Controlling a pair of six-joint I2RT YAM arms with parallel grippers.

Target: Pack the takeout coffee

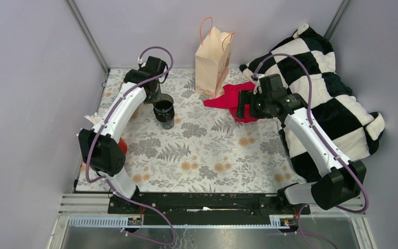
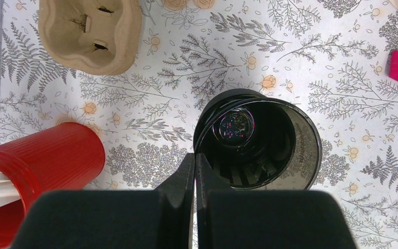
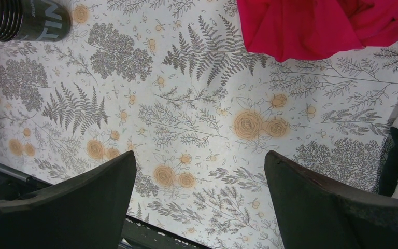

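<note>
Top view: your left hand is on the top cup of a stack of dark plastic cups, left of centre on the table. The stack stands upright, long axis vertical. The paper bag stands up and to the right of it at the back edge, mouth up, well apart. Your right hand hovers over the red cloth, beside the bag and away from the cup, so the left arm has the carry

Left wrist view: left hand is narrowed to a slit, one finger outside and one apparently inside the top cup, so I read it as pinching the left wall at the rim. No lid is on. Red cup of straws lower left, cardboard tray upper left, both apart from the cup

Right wrist view: right hand spread wide, holding nothing, bare table below. Stack of cups in the upper left corner, red cloth upper right

Next you likely open the left hand, then close it again
</note>
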